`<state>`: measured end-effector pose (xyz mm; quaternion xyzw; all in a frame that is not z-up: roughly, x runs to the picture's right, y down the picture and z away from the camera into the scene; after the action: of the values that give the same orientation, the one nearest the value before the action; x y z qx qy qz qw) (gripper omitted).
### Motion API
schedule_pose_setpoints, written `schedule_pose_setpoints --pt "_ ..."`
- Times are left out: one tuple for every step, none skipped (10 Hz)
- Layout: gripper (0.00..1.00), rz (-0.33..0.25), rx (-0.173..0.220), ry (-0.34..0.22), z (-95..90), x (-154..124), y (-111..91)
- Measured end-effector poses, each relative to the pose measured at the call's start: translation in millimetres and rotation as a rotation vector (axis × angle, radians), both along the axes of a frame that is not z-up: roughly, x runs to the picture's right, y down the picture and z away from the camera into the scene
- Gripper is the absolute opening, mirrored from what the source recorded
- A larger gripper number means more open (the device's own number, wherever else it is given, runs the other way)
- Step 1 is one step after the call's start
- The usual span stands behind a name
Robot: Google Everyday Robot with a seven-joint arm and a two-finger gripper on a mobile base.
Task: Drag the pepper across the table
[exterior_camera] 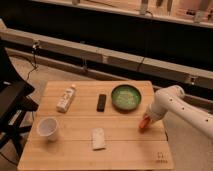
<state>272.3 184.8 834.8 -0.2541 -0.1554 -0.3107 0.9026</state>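
The pepper is a small orange-red item lying on the light wooden table near its right edge, below and to the right of the green bowl. My white arm comes in from the right, and my gripper is down at the pepper, on or right against it. The arm's end covers part of the pepper.
A flat black device lies left of the bowl. A white bottle lies at the back left, a white cup at the front left, a white packet at the front middle. A dark chair stands left of the table.
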Motion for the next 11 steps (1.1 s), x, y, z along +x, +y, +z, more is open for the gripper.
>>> schedule_pose_setpoints --pt "0.0 0.001 -0.001 0.002 0.4 1.9 -0.4" --pt "0.0 0.0 0.0 0.001 1.2 1.8 -1.6" --pt "0.0 -0.001 0.001 -0.001 2.3 1.1 -3.0" --pt "0.0 -0.003 0.001 -0.002 3.0 1.3 -3.9" --pt "0.0 -0.003 -0.002 -0.001 3.1 3.2 -4.0" --pt "0.0 -0.002 0.0 -0.001 3.8 5.1 -5.1" --pt "0.0 -0.002 0.002 -0.003 5.2 6.9 -7.2" --pt "0.0 -0.002 0.003 -0.002 6.0 8.6 -8.3" --pt "0.0 -0.002 0.002 -0.002 6.3 9.9 -8.8" --pt "0.0 -0.002 0.003 -0.002 6.4 10.1 -8.9" --pt "0.0 -0.004 0.003 -0.003 7.1 8.9 -9.9"
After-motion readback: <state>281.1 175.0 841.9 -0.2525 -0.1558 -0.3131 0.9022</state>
